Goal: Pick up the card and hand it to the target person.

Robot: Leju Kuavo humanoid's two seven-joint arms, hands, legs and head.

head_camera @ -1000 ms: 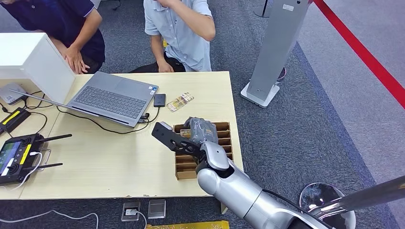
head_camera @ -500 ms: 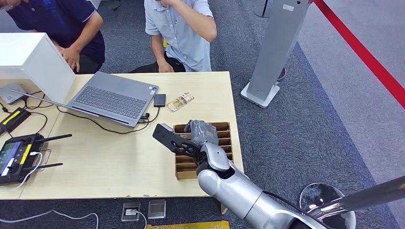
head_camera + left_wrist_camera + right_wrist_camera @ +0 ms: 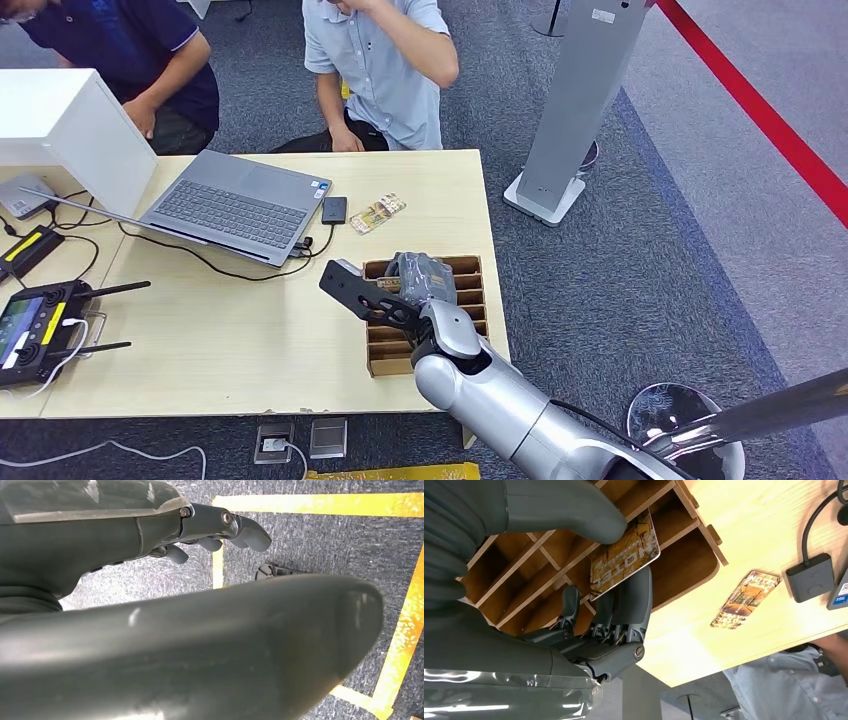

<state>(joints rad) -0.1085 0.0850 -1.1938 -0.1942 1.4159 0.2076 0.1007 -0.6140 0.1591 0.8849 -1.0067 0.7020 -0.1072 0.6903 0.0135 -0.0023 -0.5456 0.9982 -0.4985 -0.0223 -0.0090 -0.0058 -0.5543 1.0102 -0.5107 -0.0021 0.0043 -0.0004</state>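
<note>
Little has shifted since a second ago: the right robot hand [image 3: 589, 605] stays over the wooden rack [image 3: 470, 300], pinching the card [image 3: 625, 562] between thumb and fingers just above its slots. Picking up looks nearly done; next comes a lift clear of the dividers, then a reach toward a person [image 3: 385, 70] across the worktop [image 3: 250, 340]. Open room lies ahead. The left robot hand [image 3: 210, 530] hangs empty, fingers loosely curled.
</note>
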